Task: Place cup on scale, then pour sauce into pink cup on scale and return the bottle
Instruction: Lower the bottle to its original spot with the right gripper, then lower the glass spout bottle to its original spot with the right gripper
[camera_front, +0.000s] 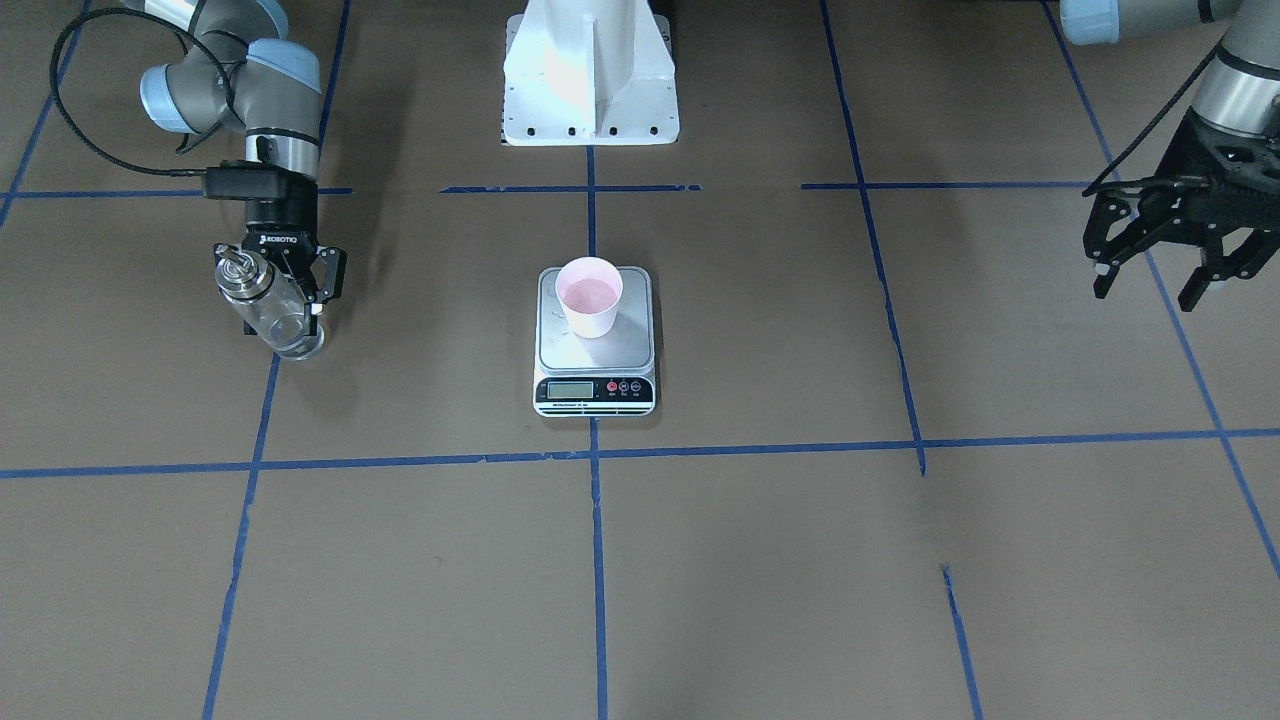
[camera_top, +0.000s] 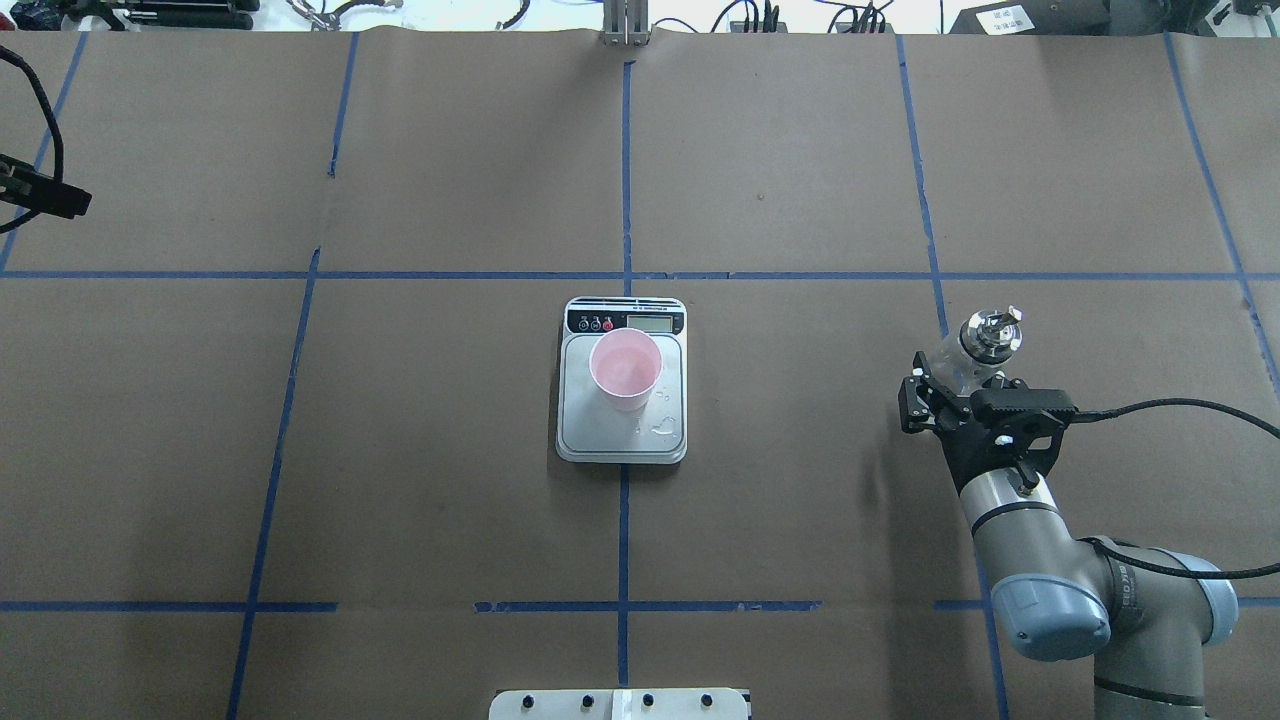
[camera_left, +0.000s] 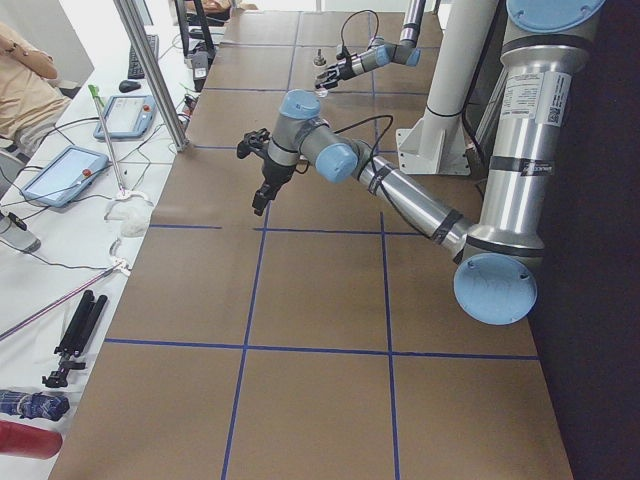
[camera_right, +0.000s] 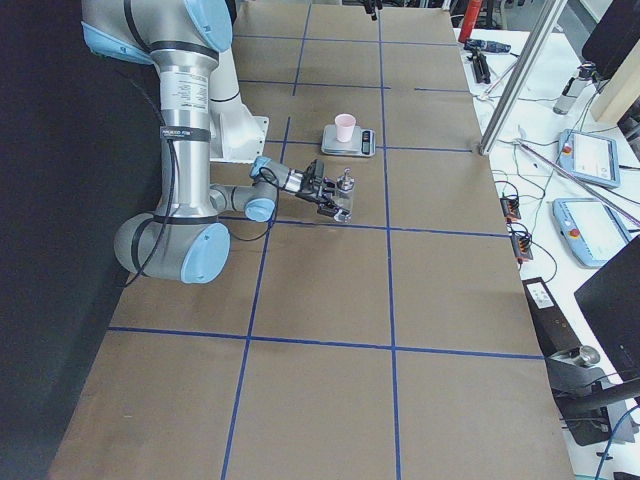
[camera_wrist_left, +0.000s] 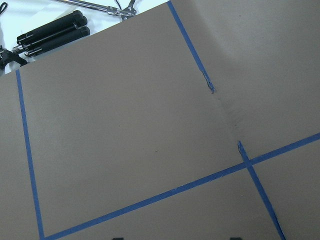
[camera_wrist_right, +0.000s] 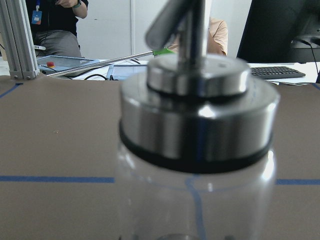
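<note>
The pale pink cup (camera_front: 590, 297) stands upright on the scale (camera_front: 596, 350) at the table's middle, toward the platform's display side in the overhead view (camera_top: 625, 370). A few drops lie on the scale's platform (camera_top: 662, 430). My right gripper (camera_front: 285, 305) is shut on the clear glass bottle (camera_front: 262, 300), holding it roughly upright low over the table, far to the scale's side (camera_top: 985, 340). Its silver cap and spout (camera_wrist_right: 197, 100) fill the right wrist view. My left gripper (camera_front: 1145, 292) hangs open and empty, well away on the other side.
The white robot base mount (camera_front: 590, 80) stands behind the scale. Blue tape lines grid the brown paper. A black tripod (camera_wrist_left: 50, 32) lies past the table edge. Tablets and a person sit beyond the table's far edge in the side views.
</note>
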